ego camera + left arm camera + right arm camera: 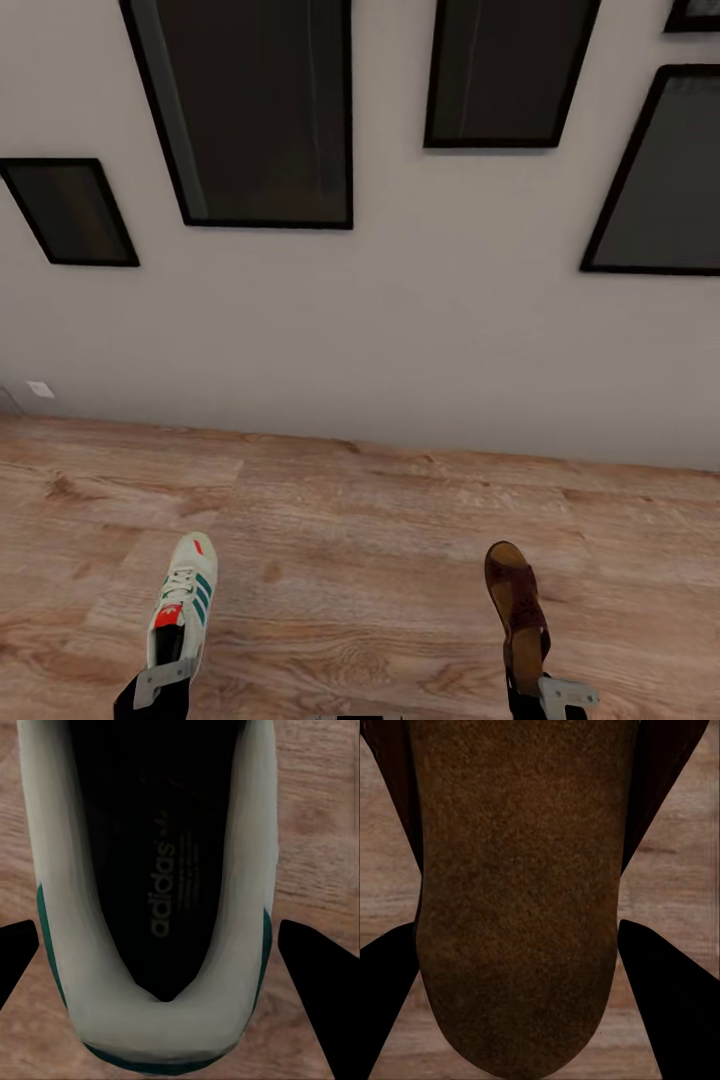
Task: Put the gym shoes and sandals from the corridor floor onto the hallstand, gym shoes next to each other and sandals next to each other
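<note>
the left jaws (160, 680) grip the heel of a gym shoe (183, 600) at 7 o'clock, and the right jaws (548, 690) grip a sandal (516, 610) at 5 o'clock. both seem lifted over the corridor floor (360, 520); i judge the carrying step, and next is to turn and find the hallstand.

Wood-plank corridor floor (380, 520) (light brown) meets pale wall (400, 340); boards bare.
</note>
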You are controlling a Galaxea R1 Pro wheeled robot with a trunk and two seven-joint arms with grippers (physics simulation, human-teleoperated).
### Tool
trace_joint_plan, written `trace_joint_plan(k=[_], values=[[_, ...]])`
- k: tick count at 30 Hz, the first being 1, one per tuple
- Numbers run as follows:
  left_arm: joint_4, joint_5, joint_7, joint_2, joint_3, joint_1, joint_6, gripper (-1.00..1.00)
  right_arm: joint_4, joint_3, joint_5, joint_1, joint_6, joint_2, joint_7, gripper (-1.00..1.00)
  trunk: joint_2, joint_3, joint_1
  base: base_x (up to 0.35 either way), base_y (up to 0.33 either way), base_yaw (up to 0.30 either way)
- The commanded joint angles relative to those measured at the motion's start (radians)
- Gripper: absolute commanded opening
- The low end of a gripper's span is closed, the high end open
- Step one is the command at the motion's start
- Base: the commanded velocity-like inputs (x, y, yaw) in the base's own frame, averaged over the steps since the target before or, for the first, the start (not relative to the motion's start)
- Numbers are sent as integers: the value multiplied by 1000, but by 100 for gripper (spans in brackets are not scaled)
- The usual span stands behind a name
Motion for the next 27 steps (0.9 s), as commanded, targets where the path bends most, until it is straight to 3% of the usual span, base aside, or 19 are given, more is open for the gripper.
trace_joint_plan(k=[1,18,27], values=[[1,-2,-3,0,4,0,-3,-100,1,-1,5,-1,-3,0,-4,-100,0,4,-1,0,0,-227],[1,-3,-4,0,2,0,-3,-100,2,0,5,-1,-1,3,-4,-100,5,88,-9,0,0,-233],[2,-2,-4,0,0,0,-3,-100,3,0,5,-1,0,6,-4,-100,68,118,-43,0,0,-293]])
